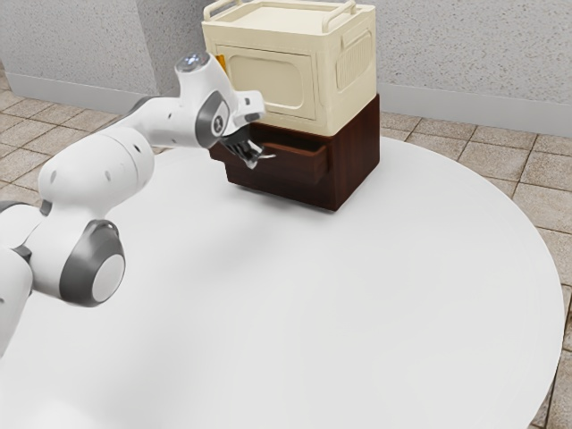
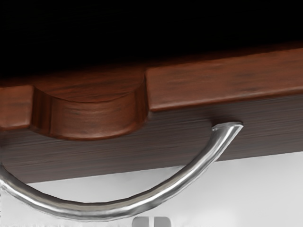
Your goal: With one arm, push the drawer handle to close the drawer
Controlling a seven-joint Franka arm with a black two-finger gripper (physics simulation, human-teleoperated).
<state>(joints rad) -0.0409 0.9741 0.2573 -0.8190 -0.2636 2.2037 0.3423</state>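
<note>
Right at the handle (image 1: 267,157) of an open drawer (image 1: 281,172)

Reaching in from the exterior view's left with a white jointed arm (image 1: 98,170). Holding the pincer (image 1: 254,158) low in front of the drawer, tilted downward, close to the curved metal handle. Cannot tell whether touching it or just short of it. In the wrist view, seeing the pincer (image 2: 151,221) with both tips drawn together to a thin slit, beside the outer bow of the handle.

Can look past the drawer's reddish-brown rim (image 2: 222,78), scooped by a rounded notch (image 2: 97,116), into a dark interior. Finding the drawer partly out of a dark wooden cabinet (image 1: 359,147), on a round white table (image 1: 340,313). On top of the cabinet, seeing a cream box (image 1: 347,94) with raised rails (image 1: 338,15). Behind, noticing a speckled wall (image 1: 465,54) and floor tiles (image 1: 492,161).
</note>
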